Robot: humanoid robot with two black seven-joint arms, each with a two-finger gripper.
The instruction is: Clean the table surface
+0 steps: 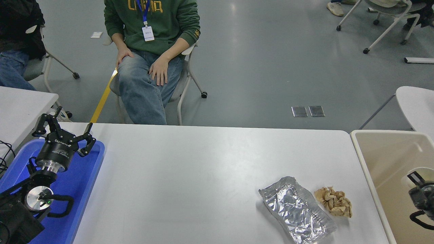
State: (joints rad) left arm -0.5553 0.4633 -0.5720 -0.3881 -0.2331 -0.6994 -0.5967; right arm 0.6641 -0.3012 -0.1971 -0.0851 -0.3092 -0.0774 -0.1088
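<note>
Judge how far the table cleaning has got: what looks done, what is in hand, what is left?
Done: most of the table is bare. In hand: the right claw is over the beige bin, open, with something pale beside it that I cannot identify. Left: the foil tray and the brown paper wad lie near the table's right end. The left claw is parked over the blue tray.

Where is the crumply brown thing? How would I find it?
Look at the big white table surface, near its right end beside the beige bin. Just right of the shiny foil tray lies the crumpled brown paper wad: dull, tan and lumpy, not silver.
</note>
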